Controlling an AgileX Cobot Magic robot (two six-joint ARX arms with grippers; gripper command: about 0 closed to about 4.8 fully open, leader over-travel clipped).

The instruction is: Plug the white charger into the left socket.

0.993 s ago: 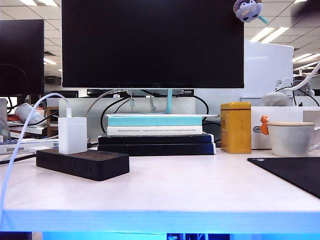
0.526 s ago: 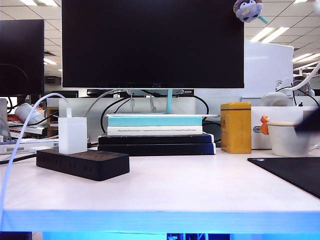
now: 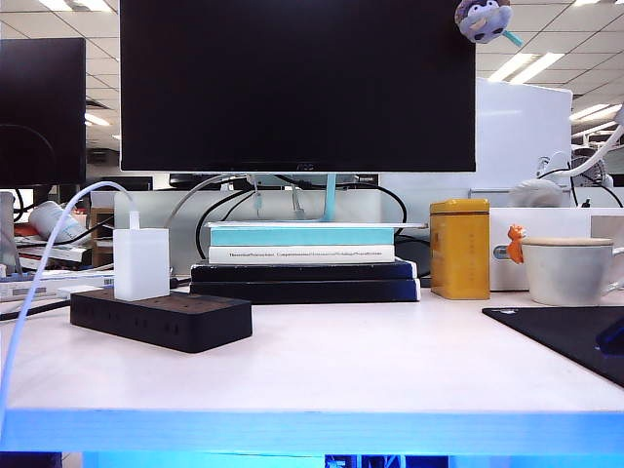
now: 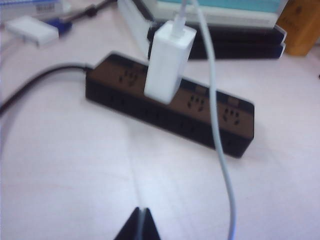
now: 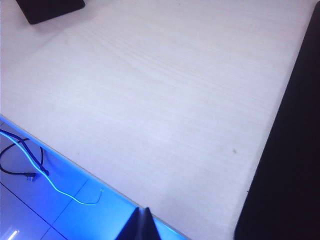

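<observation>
The white charger [image 3: 141,263] [image 4: 169,62] stands upright, plugged into the black power strip [image 3: 161,318] [image 4: 210,132]. Its thin white cable [image 4: 216,120] arcs off its top. The holes under it are hidden. The left socket [image 4: 128,77], the slot cluster nearest the strip's cord end, lies bare right beside the charger; two more clusters show on the other side. My left gripper [image 4: 142,224] is shut and empty, well back from the strip over bare table. My right gripper [image 5: 141,224] is shut and empty above the table's front edge.
A black mat [image 3: 570,336] [image 5: 290,150] covers the right of the table, with a dark bit of the right arm [image 3: 612,337] over it. Stacked books [image 3: 304,263], a yellow tin [image 3: 460,249], a white mug [image 3: 567,270] and a monitor [image 3: 297,83] stand behind.
A dark blur of the right arm has dropped down the right edge of the exterior view, from the top corner to just over the mat. Charger and strip have not moved.
</observation>
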